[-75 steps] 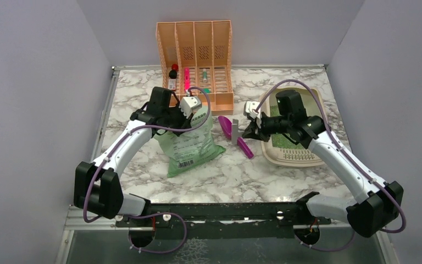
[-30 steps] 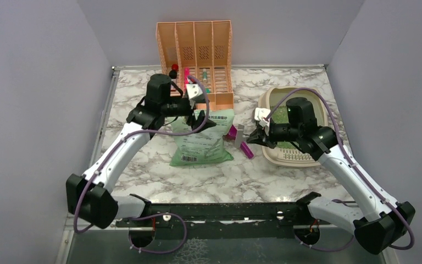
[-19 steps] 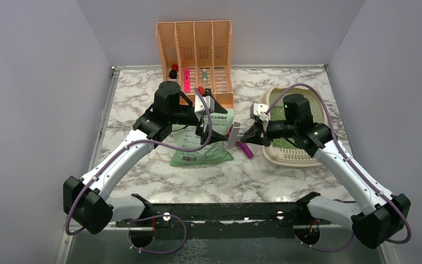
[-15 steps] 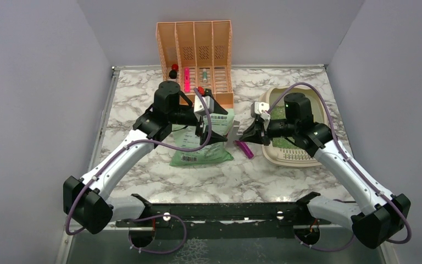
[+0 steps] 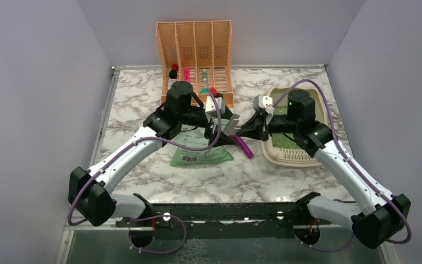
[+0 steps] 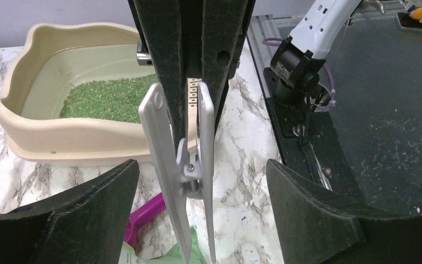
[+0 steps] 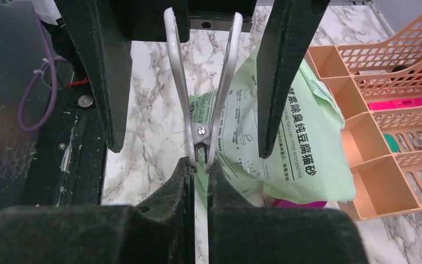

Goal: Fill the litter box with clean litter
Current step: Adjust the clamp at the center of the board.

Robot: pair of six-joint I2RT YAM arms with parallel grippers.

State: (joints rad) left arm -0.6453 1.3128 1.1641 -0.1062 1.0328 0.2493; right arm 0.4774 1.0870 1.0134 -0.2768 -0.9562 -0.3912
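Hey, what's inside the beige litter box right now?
The litter box holds a patch of green litter; the rest of its visible floor is bare. In the left wrist view, the right gripper and the white clip it holds hide one end.

I see green clean litter (image 6: pixel 110 99) in the beige litter box (image 6: pixel 60 135), a pale green printed bag (image 7: pixel 296 137), a white clip (image 7: pixel 200 137), and a grey-veined marble table (image 5: pixel 140 91).

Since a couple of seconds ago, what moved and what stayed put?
The left gripper left the green bag, which shifted slightly right, then swung over and now straddles the white clip with open jaws. The right gripper rose and turned a little, still pinching the clip. The litter box, its green litter and the organizer stayed put.
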